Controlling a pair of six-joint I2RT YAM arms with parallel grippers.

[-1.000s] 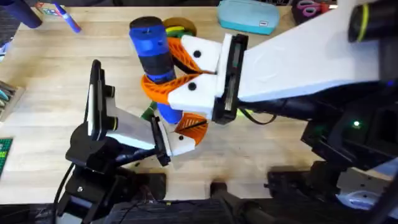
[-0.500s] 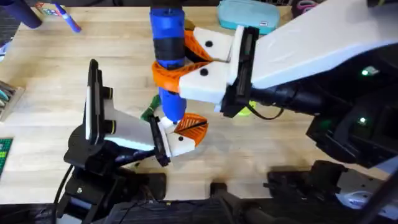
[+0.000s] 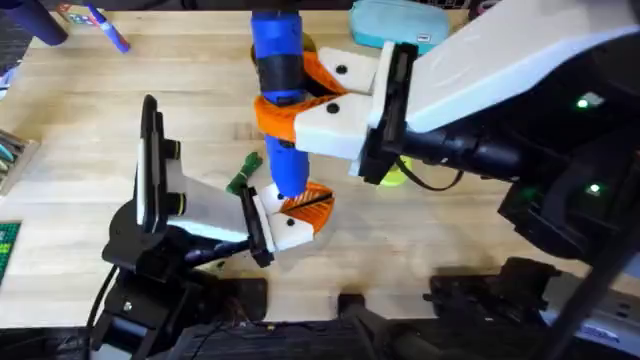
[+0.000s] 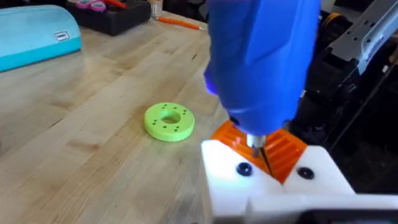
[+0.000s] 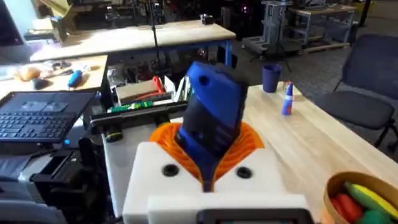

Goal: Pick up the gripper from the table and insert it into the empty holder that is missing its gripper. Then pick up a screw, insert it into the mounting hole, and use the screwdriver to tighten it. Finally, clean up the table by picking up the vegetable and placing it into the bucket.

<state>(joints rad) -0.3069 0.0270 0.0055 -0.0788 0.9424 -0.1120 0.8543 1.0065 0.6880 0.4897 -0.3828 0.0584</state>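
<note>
Right claw (image 3: 285, 115): I see its white fingers with orange pads clenched around the screwdriver (image 3: 279, 70), gripping it about midway along the blue body. From my right wrist camera the blue barrel sits wedged between the two orange pads.
Screwdriver: it stands nearly upright in my overhead view, tip down, with the thin metal bit (image 4: 255, 143) touching the top of the white-and-orange fingers below it.
Left claw's fingers (image 3: 300, 212): white with orange ribbed pads, they sit at the front end of my left arm, right under the screwdriver tip.
Left arm: the small black-framed arm with the white body is held above the lower left of the table (image 3: 90, 130), its black clamp plate (image 3: 255, 225) against the fingers.
Left claw: it is shut; my left wrist camera looks along its white fingers with two dark screw holes.
Vegetable (image 3: 243, 172): the dark-green piece lies on the table just beside the left claw's front end, left of the screwdriver.
Bucket (image 5: 360, 199): at the edge of my right wrist view, with colourful items inside.
Lime disc (image 4: 169, 121): flat on the wood, apart from the screwdriver.
</note>
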